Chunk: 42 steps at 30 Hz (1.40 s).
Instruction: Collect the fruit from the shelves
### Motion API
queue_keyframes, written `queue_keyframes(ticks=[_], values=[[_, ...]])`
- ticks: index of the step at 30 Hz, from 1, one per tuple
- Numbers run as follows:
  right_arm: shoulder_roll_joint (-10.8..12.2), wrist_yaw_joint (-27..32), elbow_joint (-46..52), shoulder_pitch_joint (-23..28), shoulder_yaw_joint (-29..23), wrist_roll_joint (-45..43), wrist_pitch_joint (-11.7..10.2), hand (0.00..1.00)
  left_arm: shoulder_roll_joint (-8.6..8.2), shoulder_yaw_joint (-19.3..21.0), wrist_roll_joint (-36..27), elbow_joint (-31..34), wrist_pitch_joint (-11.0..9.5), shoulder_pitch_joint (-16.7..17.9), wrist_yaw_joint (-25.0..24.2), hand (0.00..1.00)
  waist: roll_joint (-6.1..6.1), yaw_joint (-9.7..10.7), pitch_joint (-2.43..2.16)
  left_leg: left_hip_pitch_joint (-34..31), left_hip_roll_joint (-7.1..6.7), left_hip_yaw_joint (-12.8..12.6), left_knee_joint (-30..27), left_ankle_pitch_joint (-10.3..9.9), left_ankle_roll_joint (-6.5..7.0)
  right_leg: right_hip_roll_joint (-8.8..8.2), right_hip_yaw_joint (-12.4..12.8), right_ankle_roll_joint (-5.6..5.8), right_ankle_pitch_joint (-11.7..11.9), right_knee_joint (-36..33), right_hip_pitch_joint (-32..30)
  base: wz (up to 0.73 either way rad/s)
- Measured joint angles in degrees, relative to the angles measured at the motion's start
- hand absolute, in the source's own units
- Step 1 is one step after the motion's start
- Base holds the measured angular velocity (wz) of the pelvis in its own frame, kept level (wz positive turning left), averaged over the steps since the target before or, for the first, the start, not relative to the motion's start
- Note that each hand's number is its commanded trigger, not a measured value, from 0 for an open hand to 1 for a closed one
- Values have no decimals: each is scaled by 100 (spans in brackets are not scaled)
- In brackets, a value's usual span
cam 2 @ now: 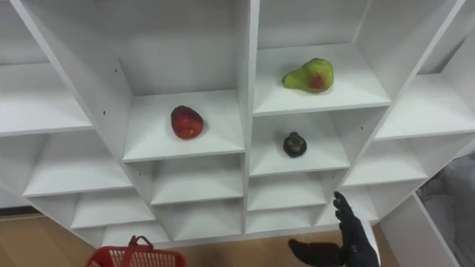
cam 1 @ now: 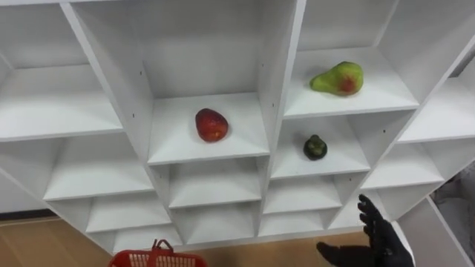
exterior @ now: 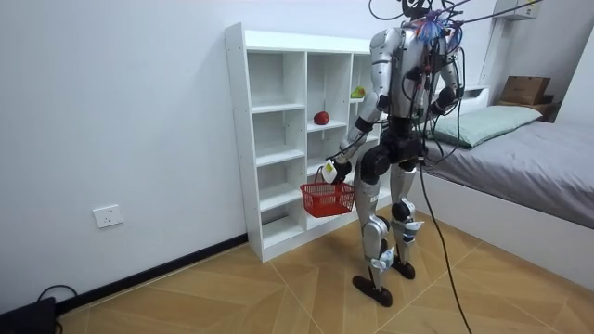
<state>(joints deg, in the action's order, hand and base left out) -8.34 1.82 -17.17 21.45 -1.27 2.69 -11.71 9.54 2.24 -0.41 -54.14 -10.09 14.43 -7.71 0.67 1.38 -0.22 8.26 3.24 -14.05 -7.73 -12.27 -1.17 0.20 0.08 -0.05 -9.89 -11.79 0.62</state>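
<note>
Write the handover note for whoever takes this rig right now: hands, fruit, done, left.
Left hand: shut on the red basket by its handle.
Right hand: open, empty, low before the white closet.
Fruit on shelves: red fruit in the middle column; green-red pear in the column to its right; dark green fruit one shelf below the pear.
Done: robot stands at the closet with the basket.
Left: all three fruits to go into the basket.

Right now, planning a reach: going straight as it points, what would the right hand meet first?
Likely the right hand meets a low shelf board below the dark fruit; depth unclear.
</note>
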Motion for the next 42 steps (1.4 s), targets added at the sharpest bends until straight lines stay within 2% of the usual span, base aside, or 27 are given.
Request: queue_keyframes(ticks=[5,8,13,19,22,28,37,42], values=[[-12,210,889,2,-3,31,-159,0,7,-19,-5,-1,-142,42,-27,100,-16,39,1,-19,15,-87,12,0,-1,45,130,1,54,9,-65,-13],[-15,403,1163,-8,3,42,-277,0,12,-31,-10,-1,-153,50,-21,100,-24,50,8,-10,11,-92,29,-1,-1,45,132,6,58,3,-63,-1],[-38,699,1739,-1,0,141,-336,0,6,-66,-10,5,-156,86,-11,100,-43,73,19,-38,13,-94,41,-2,-1,51,130,8,73,2,-75,0],[-188,1000,2421,-13,2,-1,-459,0,6,-76,3,27,-158,85,17,100,-116,123,-22,-119,22,-118,32,-1,-1,61,132,3,130,-1,-145,-3],[-267,1089,2554,-21,9,-128,-470,0,12,-138,0,26,-158,59,87,100,-124,127,-21,-121,22,-122,19,0,-1,62,137,2,131,-13,-169,0],[-284,1235,2666,-218,6,-302,-470,0,17,-141,-11,24,-166,53,94,100,-16,100,24,-117,22,-135,20,-1,-1,63,150,4,129,4,-188,0],[-353,1343,2666,-538,-2,-267,-470,0,23,-130,-20,-330,-165,-150,79,100,94,-2,15,-155,32,-135,15,-1,-1,67,137,0,143,16,-169,0],[-441,1357,2667,-816,-3,-265,-470,0,24,-128,-6,-335,-165,-153,77,100,124,-27,39,-145,35,-132,11,-1,-1,66,127,0,143,26,-134,0]])
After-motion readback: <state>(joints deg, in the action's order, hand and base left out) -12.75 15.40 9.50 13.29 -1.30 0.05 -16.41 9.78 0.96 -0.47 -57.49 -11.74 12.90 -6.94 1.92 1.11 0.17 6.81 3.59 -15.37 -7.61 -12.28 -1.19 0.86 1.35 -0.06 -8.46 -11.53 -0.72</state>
